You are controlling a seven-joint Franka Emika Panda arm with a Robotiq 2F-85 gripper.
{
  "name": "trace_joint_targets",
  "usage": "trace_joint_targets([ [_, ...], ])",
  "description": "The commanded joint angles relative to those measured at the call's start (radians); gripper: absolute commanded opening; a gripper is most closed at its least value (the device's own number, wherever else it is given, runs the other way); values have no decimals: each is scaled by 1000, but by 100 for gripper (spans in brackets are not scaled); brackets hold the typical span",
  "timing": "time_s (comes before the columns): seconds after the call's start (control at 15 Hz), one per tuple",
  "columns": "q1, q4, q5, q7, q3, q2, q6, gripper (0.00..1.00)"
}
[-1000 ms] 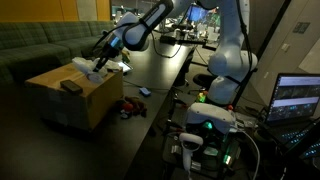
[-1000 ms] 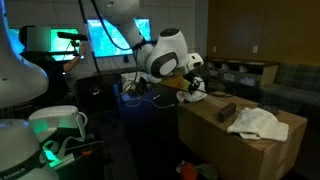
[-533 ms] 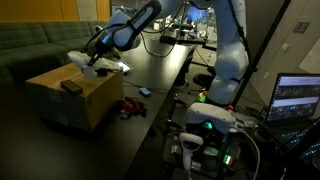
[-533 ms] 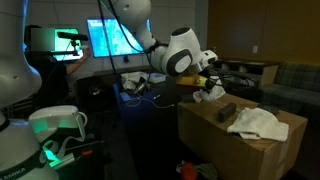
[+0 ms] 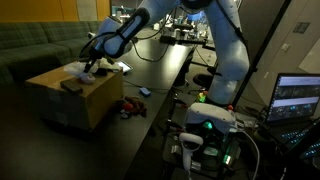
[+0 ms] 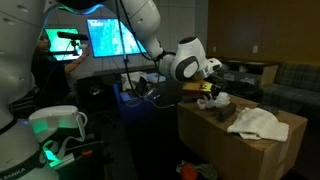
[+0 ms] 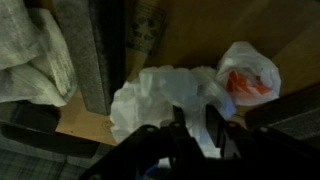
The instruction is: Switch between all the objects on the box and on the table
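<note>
My gripper (image 7: 195,130) hangs low over the tan box (image 5: 62,105), near its far edge in both exterior views (image 6: 214,96). Its jaws stand slightly apart, astride a crumpled white plastic bag (image 7: 150,95) that lies on the box top. Beside that bag sits a white wrapping with something red-orange in it (image 7: 245,78). A black rectangular block (image 5: 70,87) lies further along the top, and a larger white cloth (image 6: 255,122) is spread past it. On the black table (image 5: 160,65), a red thing (image 5: 128,106) and a tiny blue piece (image 5: 143,92) lie near its front end.
A green sofa (image 5: 35,45) stands behind the box. The robot's base and electronics with green lights (image 5: 205,125) sit at the table's near end, and a laptop (image 5: 300,98) beside them. Monitors (image 6: 110,38) and cables crowd the table's far end.
The arm has shifted sideways over the box top and come down, bringing the white plastic bag with it. The jaws have parted a little.
</note>
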Motion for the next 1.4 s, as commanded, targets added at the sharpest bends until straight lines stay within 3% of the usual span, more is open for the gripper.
trace_joint_targets([
  [0.0, 78, 65, -6, 48, -79, 18, -22, 63],
  [0.33, 131, 48, -6, 105, -143, -25, -2, 99],
  [0.8, 200, -24, 0, 167, -139, -99, 17, 100],
  [1.33, 434, -42, -14, 417, -268, -68, 38, 100],
])
